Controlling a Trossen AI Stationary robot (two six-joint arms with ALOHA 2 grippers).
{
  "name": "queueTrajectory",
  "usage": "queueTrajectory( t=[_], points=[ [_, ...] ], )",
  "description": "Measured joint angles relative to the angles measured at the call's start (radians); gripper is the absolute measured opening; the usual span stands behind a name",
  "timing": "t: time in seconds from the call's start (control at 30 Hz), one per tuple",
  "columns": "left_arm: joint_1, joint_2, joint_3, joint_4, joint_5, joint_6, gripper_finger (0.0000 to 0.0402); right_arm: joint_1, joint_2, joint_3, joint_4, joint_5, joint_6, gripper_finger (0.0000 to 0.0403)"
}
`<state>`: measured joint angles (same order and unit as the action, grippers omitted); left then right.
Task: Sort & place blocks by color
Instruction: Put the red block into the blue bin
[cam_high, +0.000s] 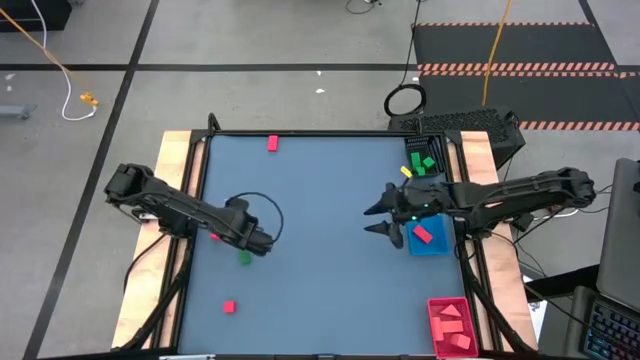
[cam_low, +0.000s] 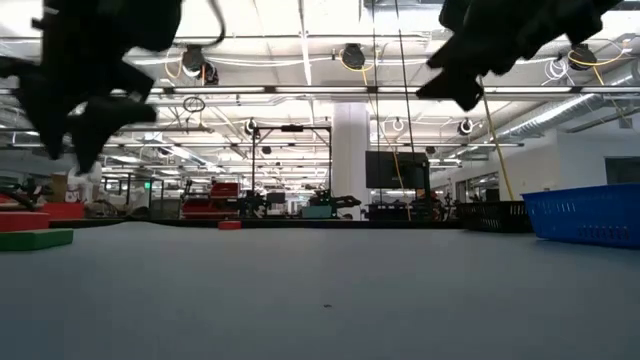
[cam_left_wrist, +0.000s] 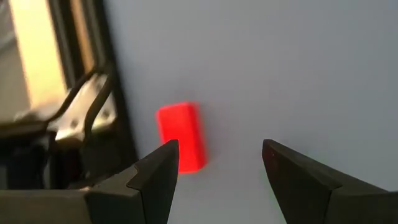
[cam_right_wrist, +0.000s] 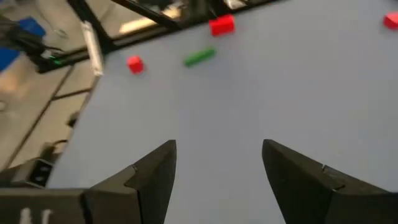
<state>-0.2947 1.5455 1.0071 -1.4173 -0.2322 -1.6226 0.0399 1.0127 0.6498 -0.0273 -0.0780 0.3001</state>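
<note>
My left gripper (cam_high: 256, 242) hovers open over the table's left part; in its wrist view (cam_left_wrist: 217, 165) a red block (cam_left_wrist: 181, 137) lies flat on the mat just ahead of one finger, untouched. This block (cam_high: 214, 236) shows beside the arm. A green bar (cam_high: 244, 258) lies close to the gripper's near side, a red cube (cam_high: 229, 307) nearer still, and another red block (cam_high: 272, 143) by the far edge. My right gripper (cam_high: 385, 215) hangs open beside the blue tray (cam_high: 436, 247); its wrist view (cam_right_wrist: 217, 158) shows the green bar (cam_right_wrist: 199, 57) far ahead.
The blue tray holds a red block (cam_high: 422, 234). A red tray (cam_high: 437, 308) at the near right corner holds several red pieces. A black tray (cam_high: 411, 148) at the far right holds green pieces. A black frame (cam_high: 198, 185) borders the mat. The mat's middle is bare.
</note>
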Motion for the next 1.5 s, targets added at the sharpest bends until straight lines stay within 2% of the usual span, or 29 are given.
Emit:
queueTrajectory(
  t=[0.1, 0.27, 0.4, 0.63, 0.9, 1.2, 1.5],
  points=[
    [0.000, -0.010, -0.080, 0.009, 0.081, -0.018, 0.0234, 0.037, -0.042, 0.000, -0.002, 0.000, -0.011, 0.0231],
    [0.009, -0.058, -0.175, 0.080, 0.128, -0.018, 0.0234, 0.087, -0.063, 0.000, -0.001, 0.037, -0.031, 0.0231],
    [0.026, -0.129, -0.224, 0.145, 0.127, -0.010, 0.0234, 0.107, -0.060, 0.000, -0.005, 0.104, -0.032, 0.0231],
    [0.094, -0.240, -0.294, 0.149, 0.128, 0.025, 0.0234, 0.114, -0.056, 0.000, -0.005, 0.107, -0.010, 0.0231],
    [0.192, -0.301, -0.292, 0.173, 0.137, 0.105, 0.0234, 0.128, -0.041, 0.000, -0.004, 0.108, 0.006, 0.0231],
    [0.230, -0.272, -0.291, 0.173, 0.153, 0.116, 0.0234, 0.133, -0.023, 0.000, -0.007, 0.106, 0.025, 0.0231],
    [0.220, -0.139, -0.292, 0.172, 0.185, 0.113, 0.0234, 0.133, -0.023, 0.000, -0.006, 0.104, 0.026, 0.0231]
  ],
)
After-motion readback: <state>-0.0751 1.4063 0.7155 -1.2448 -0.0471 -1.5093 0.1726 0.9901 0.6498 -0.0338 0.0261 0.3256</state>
